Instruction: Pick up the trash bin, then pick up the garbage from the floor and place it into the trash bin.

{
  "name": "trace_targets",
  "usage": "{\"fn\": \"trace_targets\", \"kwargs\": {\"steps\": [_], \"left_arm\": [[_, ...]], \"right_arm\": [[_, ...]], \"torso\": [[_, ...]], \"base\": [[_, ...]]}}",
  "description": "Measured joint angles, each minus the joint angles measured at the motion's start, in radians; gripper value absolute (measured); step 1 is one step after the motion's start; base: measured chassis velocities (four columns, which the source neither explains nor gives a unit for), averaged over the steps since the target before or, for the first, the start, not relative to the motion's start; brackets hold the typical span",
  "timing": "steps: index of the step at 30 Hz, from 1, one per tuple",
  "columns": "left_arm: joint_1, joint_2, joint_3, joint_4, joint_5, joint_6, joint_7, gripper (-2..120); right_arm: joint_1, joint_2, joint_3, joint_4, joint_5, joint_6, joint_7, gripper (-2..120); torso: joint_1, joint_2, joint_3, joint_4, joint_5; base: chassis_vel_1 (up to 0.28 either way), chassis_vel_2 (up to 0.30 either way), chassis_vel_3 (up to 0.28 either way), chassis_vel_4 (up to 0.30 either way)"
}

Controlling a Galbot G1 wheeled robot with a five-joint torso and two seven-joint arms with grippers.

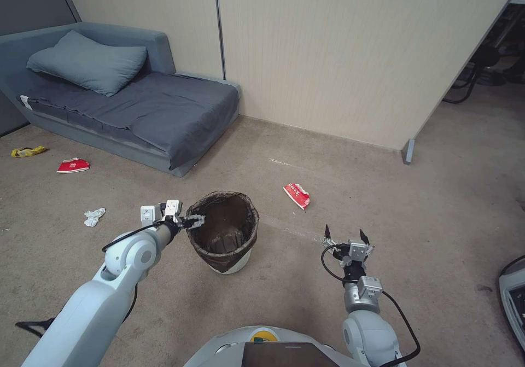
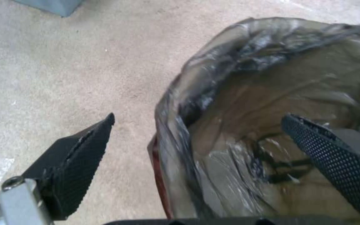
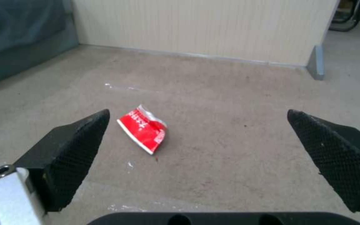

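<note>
The trash bin (image 1: 223, 239) is straddled at its rim, not yet lifted, by the released left end effector (image 1: 194, 221); the right end effector (image 1: 344, 238) is held released, and garbage (image 1: 297, 195) is left on the floor (image 1: 262, 312).

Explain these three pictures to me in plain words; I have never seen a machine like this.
This is a wheeled robot with two arms, each ending in a two-fingered gripper. The wide picture is from its head, looking down at a carpeted floor. The other two come from cameras on its wrists, so the dark wedges are fingers.

The left gripper is open at the rim of the trash bin, one finger outside and one inside the dark bag. It holds nothing yet.

The right gripper hangs open and empty, facing a red-and-white wrapper on the carpet.

More litter lies near the grey sofa: another red wrapper, a yellow packet and crumpled tissue.
</note>
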Motion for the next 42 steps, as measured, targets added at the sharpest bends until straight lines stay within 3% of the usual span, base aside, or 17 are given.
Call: {"fn": "trace_targets", "kwargs": {"steps": [15, 24, 27, 31, 35, 42], "left_arm": [[-0.073, -0.065, 0.040, 0.176, 0.042, -0.010, -0.002, 100], [-0.066, -0.080, 0.044, 0.209, 0.077, -0.013, 0.003, 97], [-0.041, -0.078, 0.045, 0.195, 0.088, -0.013, 0.005, 82], [-0.030, -0.076, 0.043, 0.184, 0.094, -0.013, 0.013, 73], [-0.012, -0.072, 0.035, 0.170, 0.112, -0.013, 0.044, 52], [-0.001, -0.072, 0.028, 0.159, 0.115, -0.013, 0.058, 32]], "right_arm": [[0.004, 0.000, 0.006, -0.023, 0.002, 0.011, 0.002, 100], [0.014, -0.002, 0.006, -0.027, 0.002, 0.011, 0.005, 100], [0.021, -0.004, 0.007, -0.028, 0.003, 0.007, 0.011, 100], [0.024, -0.005, 0.006, -0.030, 0.003, 0.006, 0.013, 100], [0.026, 0.001, 0.002, -0.034, -0.002, 0.004, 0.019, 100], [0.029, -0.006, 0.005, -0.032, -0.002, 0.003, 0.025, 100]], "torso": [[0.000, 0.000, 0.000, 0.0008, 0.0014], [0.000, 0.001, -0.001, 0.0007, 0.0018], [0.000, 0.001, -0.001, 0.0005, 0.0016], [0.000, 0.001, -0.001, 0.0001, 0.0005], [0.000, 0.000, 0.000, 0.0000, 0.0000], [0.000, 0.000, 0.000, 0.0000, -0.0003]], "base": [[0.000, 0.000, 0.000, 0.000], [0.000, 0.000, 0.000, 0.000], [0.000, 0.000, 0.000, 0.000], [0.000, 0.000, 0.000, 0.000], [0.000, 0.000, 0.000, 0.000], [0.000, 0.000, 0.000, 0.000]]}}
